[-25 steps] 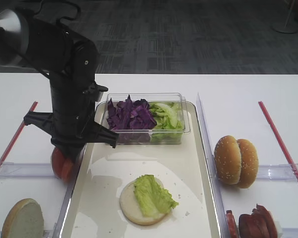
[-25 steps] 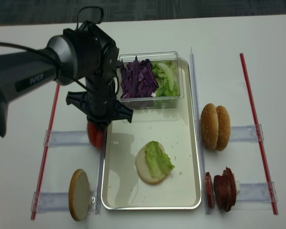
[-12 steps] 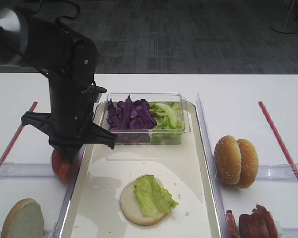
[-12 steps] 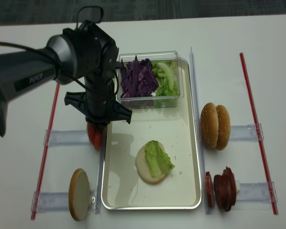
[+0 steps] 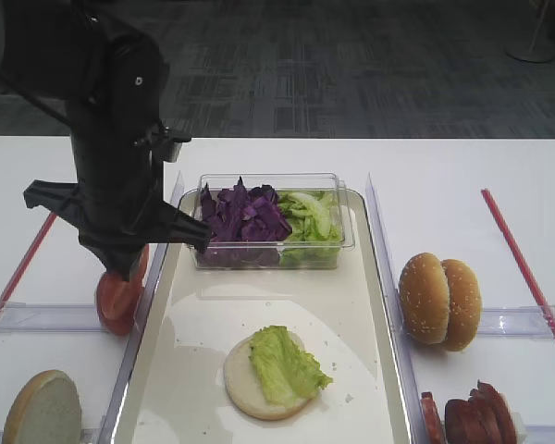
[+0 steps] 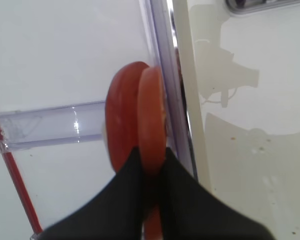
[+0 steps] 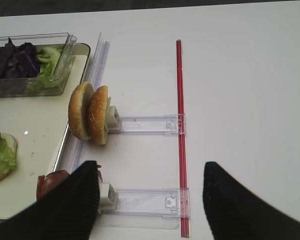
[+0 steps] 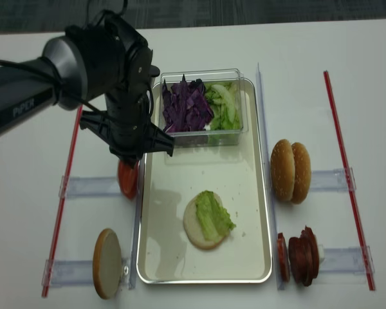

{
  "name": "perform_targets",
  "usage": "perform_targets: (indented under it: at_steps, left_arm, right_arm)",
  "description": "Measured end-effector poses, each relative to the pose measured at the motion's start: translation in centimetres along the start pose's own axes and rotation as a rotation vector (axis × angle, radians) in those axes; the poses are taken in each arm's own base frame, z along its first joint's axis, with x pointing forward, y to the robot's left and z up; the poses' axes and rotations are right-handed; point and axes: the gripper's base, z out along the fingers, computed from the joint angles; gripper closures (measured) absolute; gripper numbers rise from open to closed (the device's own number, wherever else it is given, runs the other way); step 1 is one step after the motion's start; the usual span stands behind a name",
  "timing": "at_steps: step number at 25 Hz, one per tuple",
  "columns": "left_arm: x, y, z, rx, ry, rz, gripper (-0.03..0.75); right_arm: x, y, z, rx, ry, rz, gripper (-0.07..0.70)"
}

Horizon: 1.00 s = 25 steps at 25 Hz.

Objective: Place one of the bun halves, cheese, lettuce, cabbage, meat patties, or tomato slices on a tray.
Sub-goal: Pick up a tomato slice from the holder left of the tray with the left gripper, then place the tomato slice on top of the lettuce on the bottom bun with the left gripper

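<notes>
Lifted since before | left tool [image 6: 151, 165] clamped on tomato slice [image 6: 151, 117]

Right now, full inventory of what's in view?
tray: 1, cream-white, centre
clear box: 1, back of tray
cabbage: purple, box left
lettuce: green; box right, plus one leaf on bun half on tray
bun halves: 2 upright right of tray; 1 front left
tomato slices: 2, red, left of tray
meat patties: dark red-brown, front right
left gripper: shut on one tomato slice
right gripper: open, holding nothing
</notes>
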Motion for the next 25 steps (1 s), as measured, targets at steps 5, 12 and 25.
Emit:
perform_targets:
  at_steps: [5, 12, 25]
  left_arm:
    - [0.3, 0.4, -1.2, 0.007, -0.025, -0.002, 0.678]
    - [0.7, 0.8, -2.6, 0.017, -0.056, -0.007, 0.678]
    - [5.5, 2.0, -2.9, 0.100, -0.062, -0.053, 0.680]
  right_arm:
    - [0.0, 0.0, 0.0, 0.000, 0.000, 0.000, 0.153]
    - [0.0, 0.0, 0.0, 0.000, 0.000, 0.000, 0.153]
    - [0.0, 0.0, 0.0, 0.000, 0.000, 0.000, 0.153]
